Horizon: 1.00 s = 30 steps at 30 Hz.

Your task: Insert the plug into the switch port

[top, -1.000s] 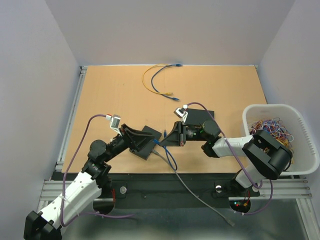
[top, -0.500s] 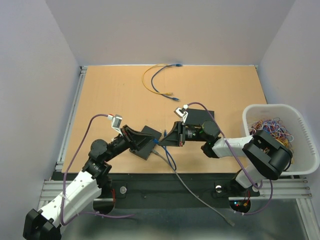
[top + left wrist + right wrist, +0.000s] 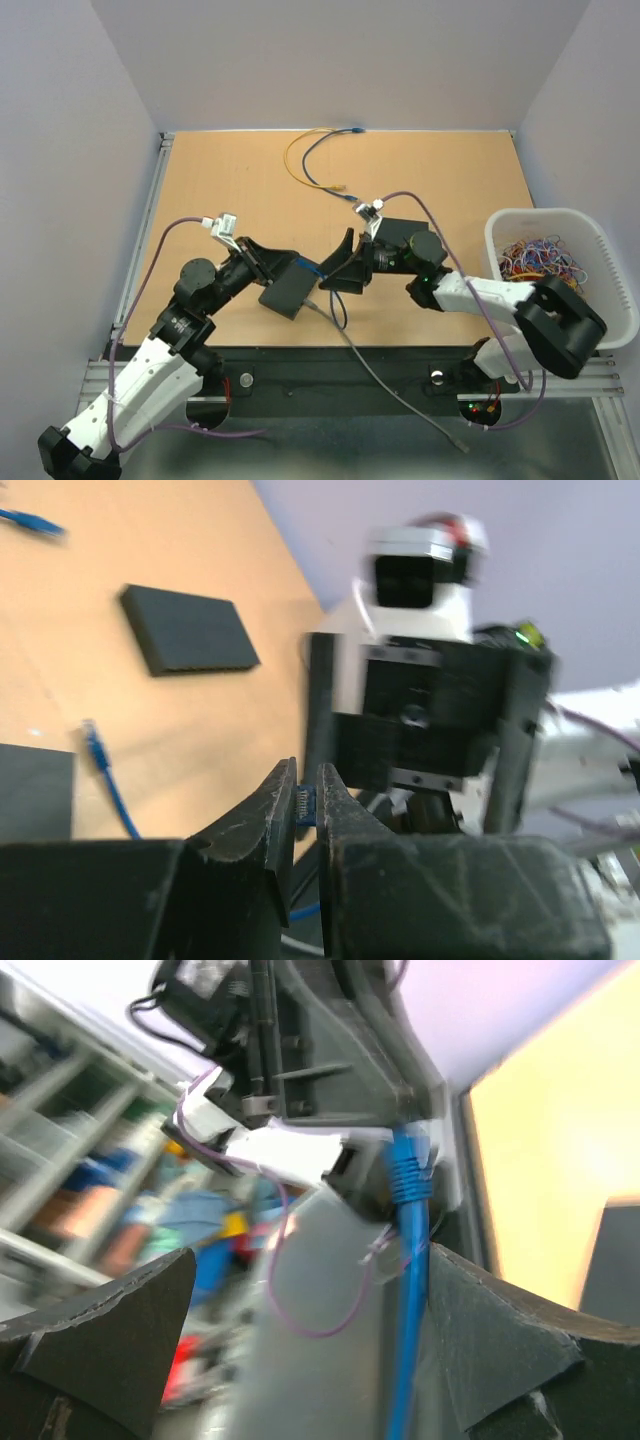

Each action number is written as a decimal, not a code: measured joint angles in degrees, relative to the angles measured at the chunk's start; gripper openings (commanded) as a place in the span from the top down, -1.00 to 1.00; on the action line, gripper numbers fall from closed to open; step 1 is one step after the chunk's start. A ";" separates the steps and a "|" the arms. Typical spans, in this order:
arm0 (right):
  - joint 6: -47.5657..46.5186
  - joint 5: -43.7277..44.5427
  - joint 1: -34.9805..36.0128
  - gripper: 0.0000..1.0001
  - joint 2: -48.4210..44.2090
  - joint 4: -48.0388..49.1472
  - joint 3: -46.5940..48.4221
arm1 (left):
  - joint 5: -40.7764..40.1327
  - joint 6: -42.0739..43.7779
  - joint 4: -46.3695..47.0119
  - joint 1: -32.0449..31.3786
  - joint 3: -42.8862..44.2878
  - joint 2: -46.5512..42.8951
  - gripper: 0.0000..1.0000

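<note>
Item, plug-grasp step: left gripper (image 3: 305, 810) clenched on the blue plug (image 3: 306, 802), held just beside the black box (image 3: 283, 292); right gripper (image 3: 338, 265) spread wide about the blue cable (image 3: 405, 1290), grasping nothing; next move probably needs the plug squared to the box's port, unseen here.

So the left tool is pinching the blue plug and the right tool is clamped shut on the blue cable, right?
Not quite. The right tool is open: the right wrist view shows its fingers spread wide, the blue cable passing between them. The left tool is indeed pinching the blue plug.
</note>
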 measured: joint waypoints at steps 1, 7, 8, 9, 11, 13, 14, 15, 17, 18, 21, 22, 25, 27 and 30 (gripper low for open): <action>-1.73 0.39 0.02 -1.00 -1.16 -1.29 0.35 | -2.08 0.09 -2.78 -0.02 1.70 0.04 1.00; -28.46 26.62 6.36 -1.00 -12.83 -42.77 18.53 | -17.27 0.02 -19.78 -0.02 8.63 -1.11 1.00; -31.39 30.97 8.07 -1.00 -13.29 -46.90 20.50 | -18.21 -0.33 -21.35 -0.02 8.57 -1.14 1.00; -33.44 34.12 9.18 -1.00 -13.44 -49.42 21.29 | -19.32 -0.74 -22.91 -0.04 8.28 -0.92 1.00; -37.83 42.49 13.62 -1.00 -12.66 -55.25 22.05 | -20.79 -1.49 -24.28 -0.04 7.17 -0.13 1.00; -40.46 47.34 17.05 -0.98 -10.29 -58.93 22.43 | -21.35 -2.45 -24.94 -0.04 5.20 1.09 1.00; -42.25 50.60 19.15 -0.96 -7.63 -61.33 22.73 | -21.38 -2.91 -25.00 -0.02 4.20 1.70 1.00; -43.41 52.26 20.50 -0.92 -5.35 -62.86 23.21 | -21.33 -3.52 -25.38 -0.02 2.84 2.32 1.00; -45.38 54.95 22.67 -0.85 -1.09 -65.44 24.44 | -21.33 -4.35 -25.73 -0.04 1.33 2.54 1.00; -46.12 55.69 23.26 -0.81 0.37 -66.27 24.81 | -21.35 -4.72 -25.81 -0.04 0.83 2.67 1.00; -48.15 57.44 24.48 -0.69 4.17 -68.81 25.90 | -21.49 -5.40 -26.58 -0.02 -0.09 1.64 1.00; -48.74 57.70 24.52 -0.61 4.46 -69.07 26.01 | -21.49 -5.55 -26.49 -0.04 -0.09 1.07 1.00; -49.55 57.86 24.81 -0.54 4.44 -68.85 26.40 | -21.44 -5.77 -26.40 -0.04 -0.09 0.07 1.00; -49.77 57.51 24.83 -0.49 4.04 -68.08 26.47 | -21.11 -5.77 -25.92 -0.02 -0.15 -0.59 1.00; -50.16 56.35 24.85 -0.35 2.38 -66.05 25.88 | -19.78 -5.60 -23.58 -0.04 -1.09 -1.33 1.00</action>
